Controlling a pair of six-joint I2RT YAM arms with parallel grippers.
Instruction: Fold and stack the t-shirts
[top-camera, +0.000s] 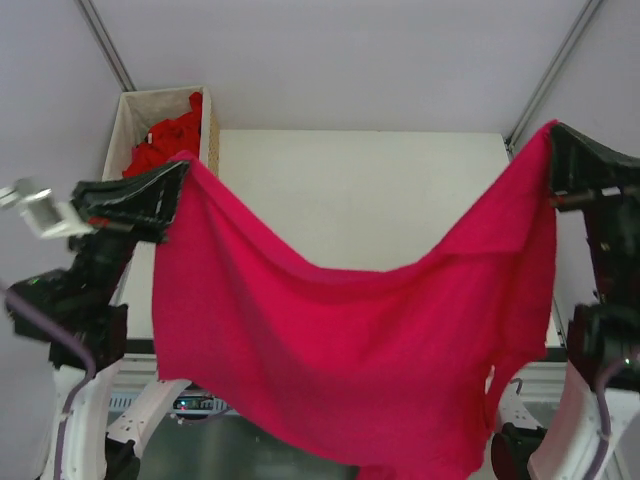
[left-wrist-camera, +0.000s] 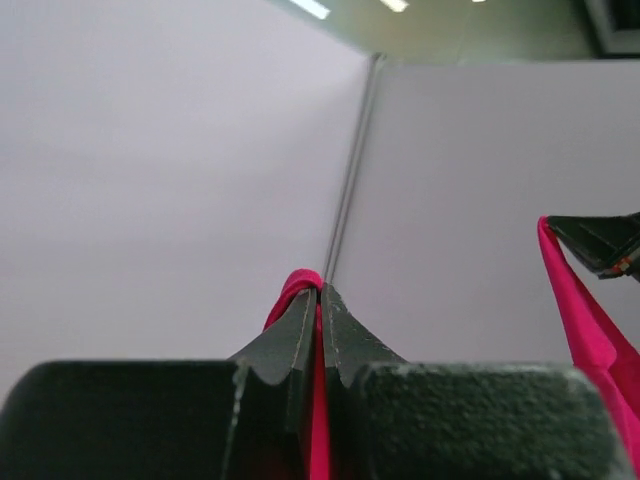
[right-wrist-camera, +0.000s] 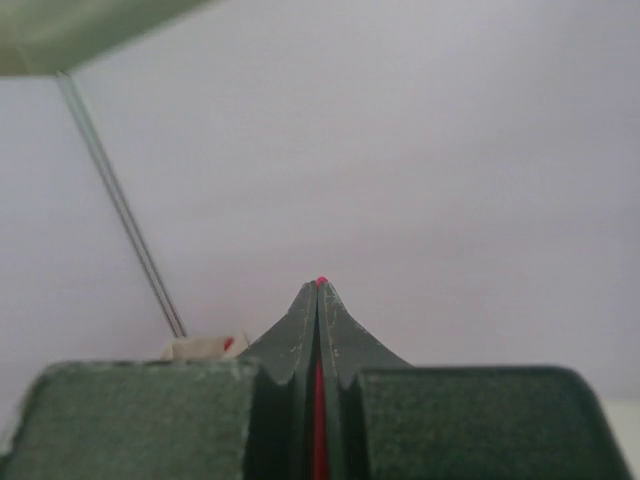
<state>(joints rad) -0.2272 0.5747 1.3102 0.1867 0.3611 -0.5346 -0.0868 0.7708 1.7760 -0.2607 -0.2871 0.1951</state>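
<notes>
Magenta t-shirt (top-camera: 340, 370) hangs spread, sagging between left gripper (top-camera: 182, 168) and right gripper (top-camera: 551, 138).

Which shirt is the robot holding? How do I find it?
Look above the white table. The magenta shirt hangs spread out there, pinched by the left gripper and right gripper. The other shirts are brighter red, crumpled in the back-left basket.

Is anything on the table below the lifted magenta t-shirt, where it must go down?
Nothing visible: the table behind the magenta t-shirt is bare except for the basket, but the hanging cloth hides its near part. The basket stands on its far left corner.
</notes>
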